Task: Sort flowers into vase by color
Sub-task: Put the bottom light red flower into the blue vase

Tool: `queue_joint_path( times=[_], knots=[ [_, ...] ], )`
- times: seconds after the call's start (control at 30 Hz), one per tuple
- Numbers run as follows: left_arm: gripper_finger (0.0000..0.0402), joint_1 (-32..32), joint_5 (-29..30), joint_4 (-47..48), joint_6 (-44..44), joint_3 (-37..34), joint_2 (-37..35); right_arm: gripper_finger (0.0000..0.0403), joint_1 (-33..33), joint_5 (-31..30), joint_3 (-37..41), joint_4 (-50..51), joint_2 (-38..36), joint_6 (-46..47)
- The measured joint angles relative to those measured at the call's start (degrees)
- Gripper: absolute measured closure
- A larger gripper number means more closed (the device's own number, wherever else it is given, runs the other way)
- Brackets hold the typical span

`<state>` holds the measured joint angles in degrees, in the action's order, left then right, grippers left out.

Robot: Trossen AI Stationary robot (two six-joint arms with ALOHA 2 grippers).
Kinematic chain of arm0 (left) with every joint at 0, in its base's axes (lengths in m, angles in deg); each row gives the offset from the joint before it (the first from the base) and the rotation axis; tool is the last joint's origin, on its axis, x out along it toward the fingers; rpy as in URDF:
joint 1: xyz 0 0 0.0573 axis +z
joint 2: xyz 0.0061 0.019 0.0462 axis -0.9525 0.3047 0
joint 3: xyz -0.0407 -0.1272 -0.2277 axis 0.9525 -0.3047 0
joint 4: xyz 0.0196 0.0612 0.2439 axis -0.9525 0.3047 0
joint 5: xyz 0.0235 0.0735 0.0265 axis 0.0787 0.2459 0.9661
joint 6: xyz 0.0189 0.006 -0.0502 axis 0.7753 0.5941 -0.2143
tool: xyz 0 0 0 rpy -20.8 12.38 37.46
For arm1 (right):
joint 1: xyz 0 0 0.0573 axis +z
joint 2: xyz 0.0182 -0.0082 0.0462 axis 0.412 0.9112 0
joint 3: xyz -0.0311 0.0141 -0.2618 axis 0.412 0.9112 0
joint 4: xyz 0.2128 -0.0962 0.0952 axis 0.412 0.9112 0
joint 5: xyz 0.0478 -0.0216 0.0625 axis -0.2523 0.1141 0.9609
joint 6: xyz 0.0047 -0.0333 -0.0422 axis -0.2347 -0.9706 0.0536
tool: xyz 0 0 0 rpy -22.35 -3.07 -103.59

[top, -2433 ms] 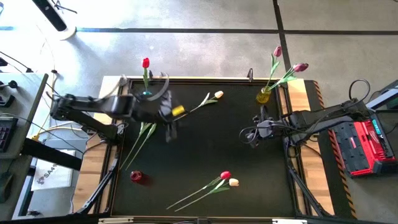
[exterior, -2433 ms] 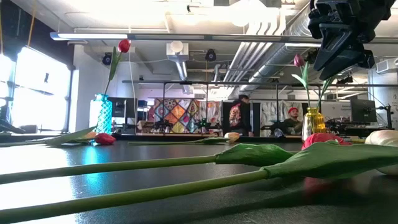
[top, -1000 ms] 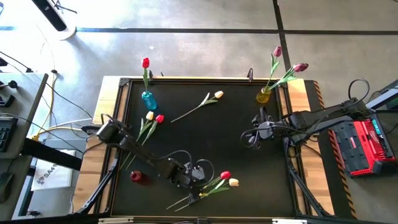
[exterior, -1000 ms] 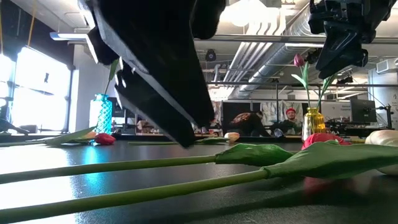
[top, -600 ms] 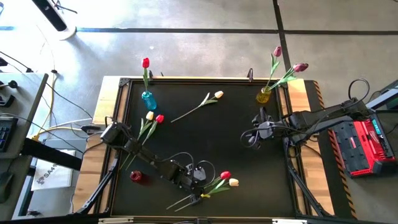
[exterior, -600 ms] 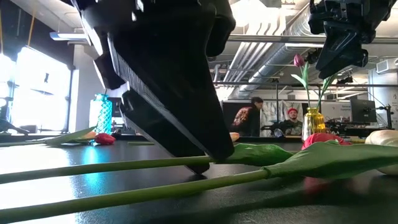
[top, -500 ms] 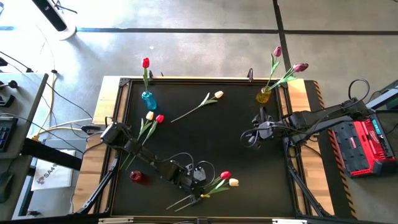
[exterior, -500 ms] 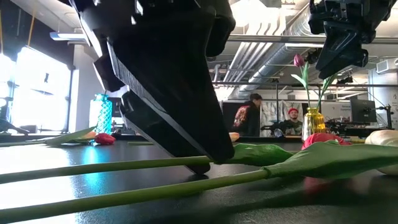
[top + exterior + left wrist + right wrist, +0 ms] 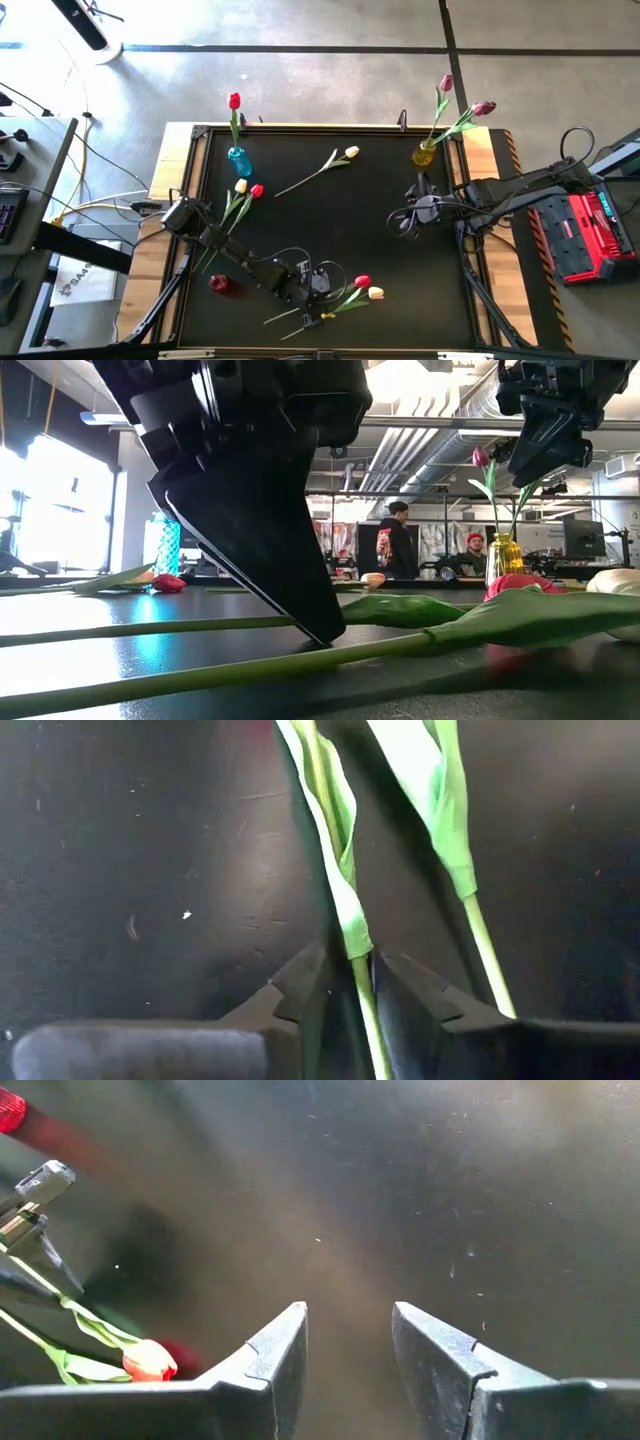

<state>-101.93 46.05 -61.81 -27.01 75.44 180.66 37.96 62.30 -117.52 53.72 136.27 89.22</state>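
Two tulips lie side by side near the table's front edge, one with a red head (image 9: 362,283) and one with a cream head (image 9: 376,293). My left gripper (image 9: 318,290) stands over them, shut on the red tulip's stem (image 9: 352,935). The cream tulip's stem (image 9: 480,945) lies free beside it. A blue vase (image 9: 238,158) holds one red tulip, and a yellow vase (image 9: 423,155) holds two pink ones. My right gripper (image 9: 403,222) hovers open at the right middle, holding nothing. My left gripper pinches the red tulip's stem (image 9: 362,990) between its two fingers, just below a leaf and about midway along the stem. The fingers (image 9: 318,628) come down from above at a slant and lie across the stem. The tulip lies flat on the table.
A cream tulip (image 9: 351,152) lies at the far middle. A cream tulip (image 9: 241,186) and a red one (image 9: 257,190) lie near the blue vase. A small red vase (image 9: 219,284) stands near the front left. People show in the room beyond.
My left gripper has come down from just above the table onto the farther of the two stems. That stem's free end has swung a little toward the far edge, while the heads have stayed where they were.
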Motion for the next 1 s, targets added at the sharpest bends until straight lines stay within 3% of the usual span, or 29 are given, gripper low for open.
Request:
queue_joint_path(
  times=[0.27, 0.63, 0.87, 1.0],
  knots=[
    [0.0394, 0.09, 0.51, -0.81, -0.50, 1.16, 0.06, 0.0265, 0.00, -0.02, 0.00, 0.03, 0.00, -0.13],
    [0.0400, 4.28, 5.15, 0.00, -7.17, 4.07, -2.38, 0.0265, 1.15, 0.52, 0.00, -6.12, -0.56, 1.66],
    [0.0401, 8.83, 10.49, 4.29, -6.25, 4.11, -10.66, 0.0265, 8.02, -13.39, -3.90, -7.74, -6.49, 3.04],
    [0.0401, 11.94, 12.45, 4.87, -3.35, 4.15, -15.83, 0.0265, 10.58, -17.33, -4.24, -10.85, -9.20, 2.89]
  ],
)
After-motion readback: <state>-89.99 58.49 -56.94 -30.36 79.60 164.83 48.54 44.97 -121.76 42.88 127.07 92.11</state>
